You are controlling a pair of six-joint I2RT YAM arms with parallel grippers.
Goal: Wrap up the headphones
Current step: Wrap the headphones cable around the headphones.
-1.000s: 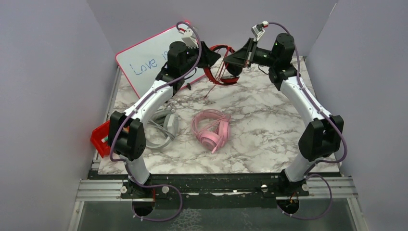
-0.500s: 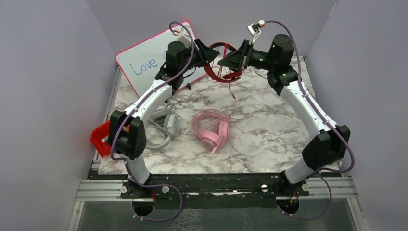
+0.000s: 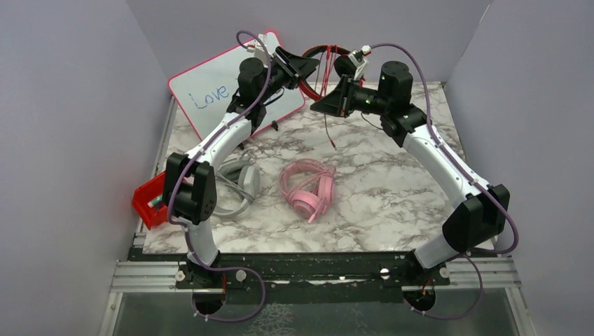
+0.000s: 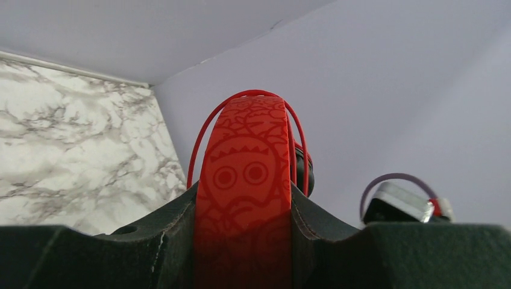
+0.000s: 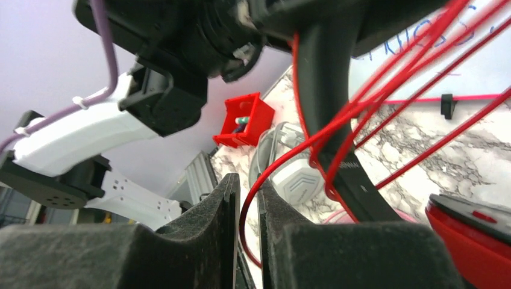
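Pink headphones (image 3: pixel 308 187) lie in the middle of the tabletop (image 3: pixel 392 175), a grey pair (image 3: pixel 246 179) by its left edge. Above the far edge, the left gripper (image 4: pixel 244 241) is clamped on the red headphones (image 4: pixel 244 174). The right gripper (image 5: pixel 247 205), fingers slightly apart, has the cable (image 5: pixel 241 224) between them. Best wind it snug and tidy.

A whiteboard (image 3: pixel 210 87) leans at the table (image 3: pixel 392 175)'s back left; a bin (image 3: pixel 148 201) sits at its left edge. Left headphones (image 3: pixel 245 183) lie near the bin, centre headphones (image 3: pixel 307 187) right of them (raised headphones (image 3: pixel 321 56) hang behind, between left end effector (image 3: pixel 310 64) and right end effector (image 3: pixel 316 108)).
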